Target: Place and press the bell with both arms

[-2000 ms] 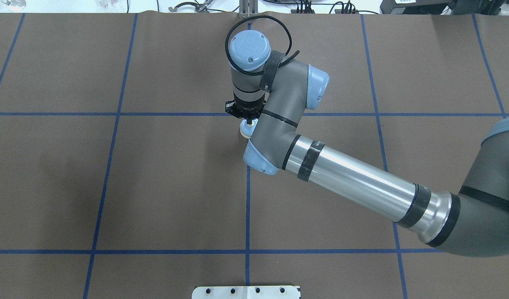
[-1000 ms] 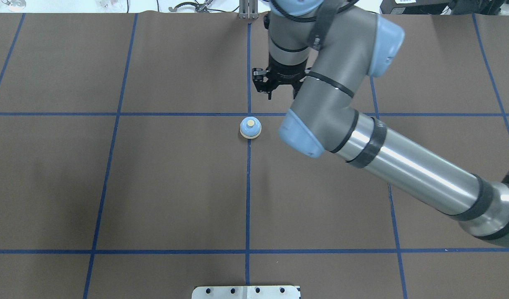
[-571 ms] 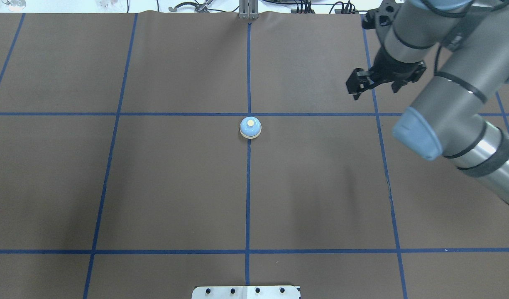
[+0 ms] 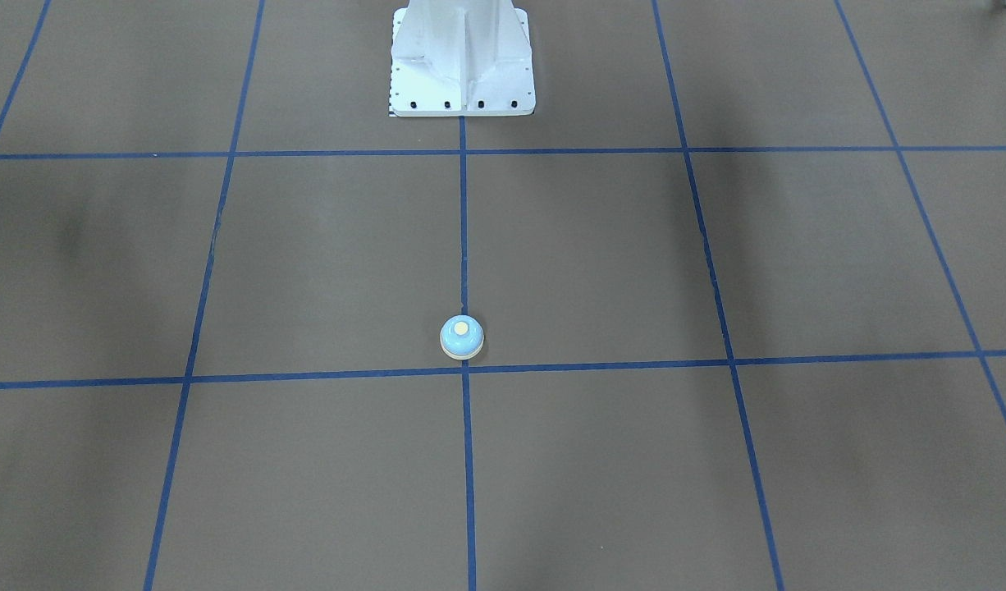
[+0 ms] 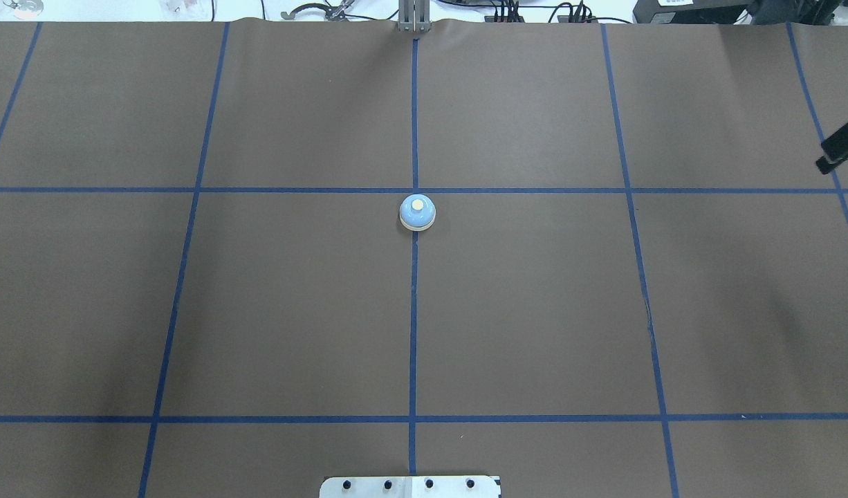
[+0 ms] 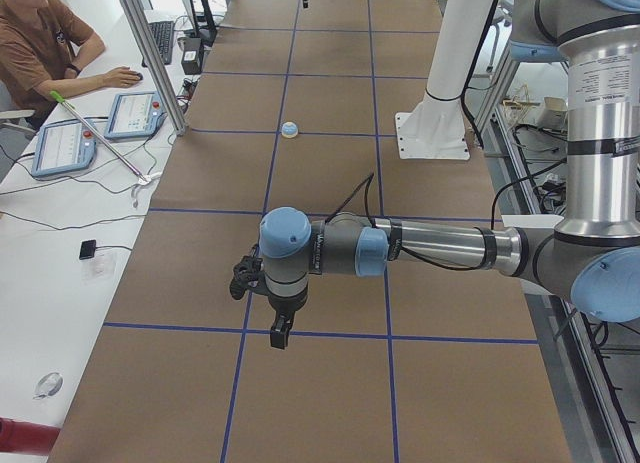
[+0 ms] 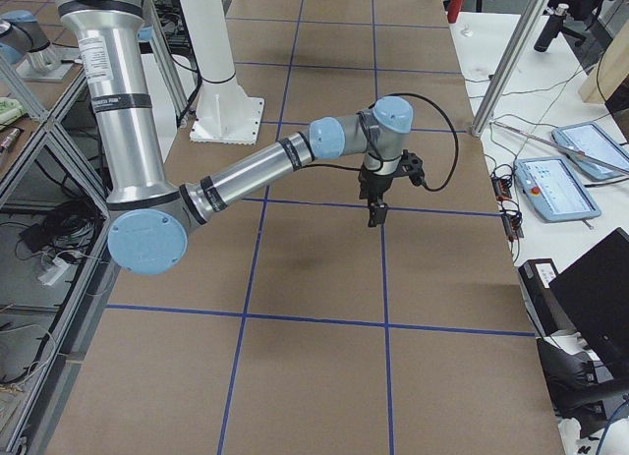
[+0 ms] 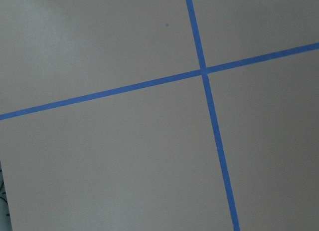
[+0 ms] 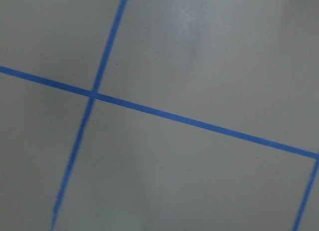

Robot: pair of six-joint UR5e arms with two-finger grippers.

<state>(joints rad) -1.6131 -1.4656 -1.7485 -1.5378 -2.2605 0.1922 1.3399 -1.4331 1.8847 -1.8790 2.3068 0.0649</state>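
The left gripper and right gripper, spread untellable, hung far from the bell at the pedestal's twelve o'clock; an off-centre press risked skidding it.

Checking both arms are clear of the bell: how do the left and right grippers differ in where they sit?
Side: the right gripper hangs far to the robot's right of the bell, the left gripper far to its left. Overhead view: the right gripper just shows at the right edge; the left gripper is out of it. Shared: both point down over the mat, neither holding the bell.
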